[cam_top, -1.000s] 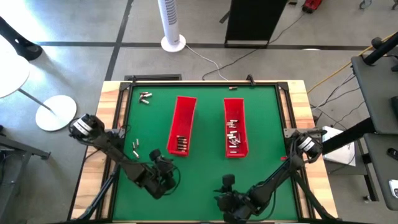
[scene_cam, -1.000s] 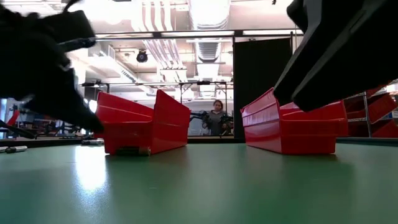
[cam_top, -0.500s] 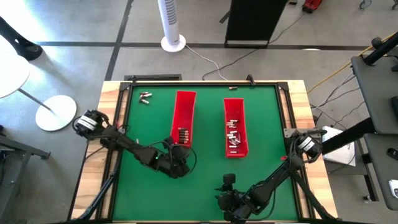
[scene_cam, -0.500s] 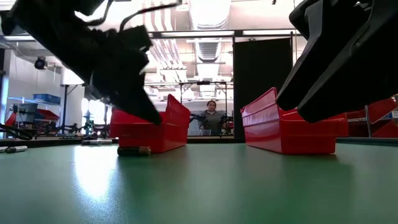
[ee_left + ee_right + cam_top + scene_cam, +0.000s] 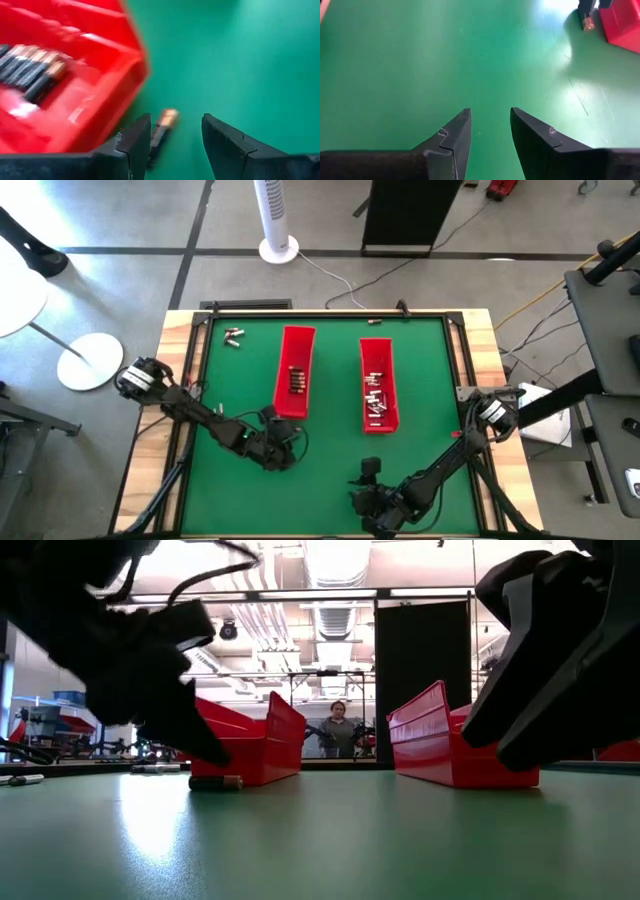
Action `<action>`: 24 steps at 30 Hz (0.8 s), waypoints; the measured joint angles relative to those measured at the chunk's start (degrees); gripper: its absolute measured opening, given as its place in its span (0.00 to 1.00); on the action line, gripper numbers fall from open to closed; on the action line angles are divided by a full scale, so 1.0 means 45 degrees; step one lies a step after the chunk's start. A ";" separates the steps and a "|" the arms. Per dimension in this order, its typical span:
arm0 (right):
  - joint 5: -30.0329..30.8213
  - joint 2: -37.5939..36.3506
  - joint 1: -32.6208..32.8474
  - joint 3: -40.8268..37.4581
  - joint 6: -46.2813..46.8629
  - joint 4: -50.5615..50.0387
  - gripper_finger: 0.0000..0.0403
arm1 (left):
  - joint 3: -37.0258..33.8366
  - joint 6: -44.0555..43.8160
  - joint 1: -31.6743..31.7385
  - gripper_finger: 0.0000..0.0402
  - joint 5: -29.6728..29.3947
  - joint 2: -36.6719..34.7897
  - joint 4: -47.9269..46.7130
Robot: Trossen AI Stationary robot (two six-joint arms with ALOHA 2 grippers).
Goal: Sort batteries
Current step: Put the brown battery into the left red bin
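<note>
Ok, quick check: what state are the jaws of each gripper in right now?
Left gripper: jaws open, nothing held, a battery on the mat just ahead.
Right gripper: jaws open, empty, over bare mat.

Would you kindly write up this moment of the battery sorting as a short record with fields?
left gripper: open, empty, low over the mat at the near end of the left red tray
right gripper: open, empty, over bare mat at the table's near edge
loose battery: one lying on the green mat just outside the left tray's near end, ahead of the left fingers
left tray contents: a row of batteries side by side
right red tray: holds a scatter of batteries
far left corner: a few more batteries on the mat
</note>
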 joint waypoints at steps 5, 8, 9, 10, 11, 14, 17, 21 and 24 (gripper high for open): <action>0.0000 0.0000 -0.0005 -0.0029 0.0050 0.0024 0.32 | -0.0971 0.0167 0.0180 0.39 -0.0788 -0.0005 0.0845; 0.0004 0.0000 -0.0005 -0.0029 0.0050 0.0028 0.32 | -0.1325 0.0502 0.0287 0.39 -0.0321 -0.0005 0.1505; 0.0008 0.0000 -0.0008 -0.0029 0.0050 0.0033 0.33 | -0.1404 0.0633 0.0283 0.39 -0.0154 -0.0005 0.1613; 0.0010 0.0000 -0.0027 -0.0029 0.0050 0.0033 0.33 | -0.1447 0.0823 0.0279 0.39 -0.0003 -0.0005 0.1783; 0.0010 0.0000 -0.0046 -0.0029 0.0050 0.0035 0.34 | -0.1452 0.0932 0.0278 0.39 0.0136 -0.0005 0.1866; 0.0012 0.0000 -0.0092 -0.0029 0.0056 0.0057 0.35 | -0.1478 0.1052 0.0278 0.39 0.0883 -0.0005 0.1885; 0.0015 0.0000 -0.0092 -0.0029 0.0060 0.0068 0.36 | -0.1486 0.0999 0.0282 0.39 0.1260 -0.0005 0.1914; 0.0010 0.0000 -0.0087 -0.0029 0.0060 0.0072 0.36 | -0.1432 0.0805 0.0273 0.38 0.1473 -0.0005 0.1923; 0.0008 0.0000 -0.0092 -0.0029 0.0060 0.0077 0.34 | -0.1218 0.0554 0.0239 0.38 0.1864 -0.0005 0.1912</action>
